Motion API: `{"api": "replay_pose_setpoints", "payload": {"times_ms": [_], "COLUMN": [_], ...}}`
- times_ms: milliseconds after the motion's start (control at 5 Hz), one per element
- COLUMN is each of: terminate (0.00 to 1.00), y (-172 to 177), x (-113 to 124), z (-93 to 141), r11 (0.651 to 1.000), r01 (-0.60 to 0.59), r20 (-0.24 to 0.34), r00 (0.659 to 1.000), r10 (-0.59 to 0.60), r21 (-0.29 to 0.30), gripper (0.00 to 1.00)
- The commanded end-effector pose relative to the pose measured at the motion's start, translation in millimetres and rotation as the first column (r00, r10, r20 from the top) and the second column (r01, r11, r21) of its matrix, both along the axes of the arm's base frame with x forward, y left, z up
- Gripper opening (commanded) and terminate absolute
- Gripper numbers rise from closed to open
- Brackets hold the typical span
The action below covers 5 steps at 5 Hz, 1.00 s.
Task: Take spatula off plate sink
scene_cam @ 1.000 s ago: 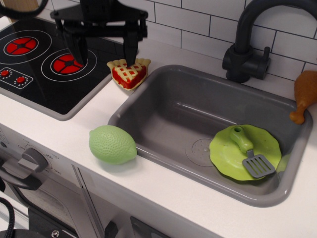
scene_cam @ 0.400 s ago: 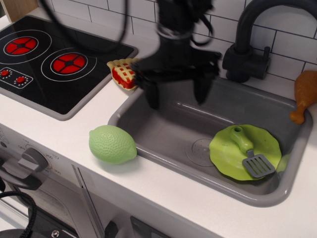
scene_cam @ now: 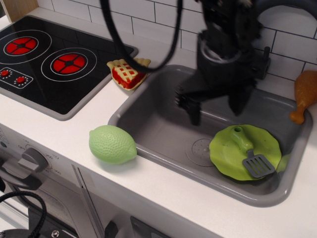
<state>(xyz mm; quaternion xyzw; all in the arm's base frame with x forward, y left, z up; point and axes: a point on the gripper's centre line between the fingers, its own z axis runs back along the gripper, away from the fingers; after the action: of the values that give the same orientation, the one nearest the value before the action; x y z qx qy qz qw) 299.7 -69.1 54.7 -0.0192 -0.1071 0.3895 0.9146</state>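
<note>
The robot arm's matte black pincer [scene_cam: 216, 108] has two straight tapering black fingers [scene_cam: 194, 111] under a chunky, blocky black body. Thick glossy black cables [scene_cam: 143, 68] loop from above. Motion blur hides screws and markings.

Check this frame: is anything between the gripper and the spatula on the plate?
Nothing visible. The gripper hangs open over the sink, up and left of the spatula, which lies uncovered on the plate.
</note>
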Motion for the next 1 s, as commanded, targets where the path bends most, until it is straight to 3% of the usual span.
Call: {"api": "replay_pose_setpoints", "payload": {"times_ms": [0, 800], "terminate": [0.00, 0.00], "y": [-21.7, -37.3], "x": [16.4, 36.0], "z": [-12.2, -43.5], "r11": [1.000, 1.000], "r01": [-0.019, -0.027], "r20": [0.097, 0.086], "r00": [0.995, 0.996], "r10": [0.021, 0.028], "r21": [-0.022, -0.011], "gripper": [1.00, 1.00]}}
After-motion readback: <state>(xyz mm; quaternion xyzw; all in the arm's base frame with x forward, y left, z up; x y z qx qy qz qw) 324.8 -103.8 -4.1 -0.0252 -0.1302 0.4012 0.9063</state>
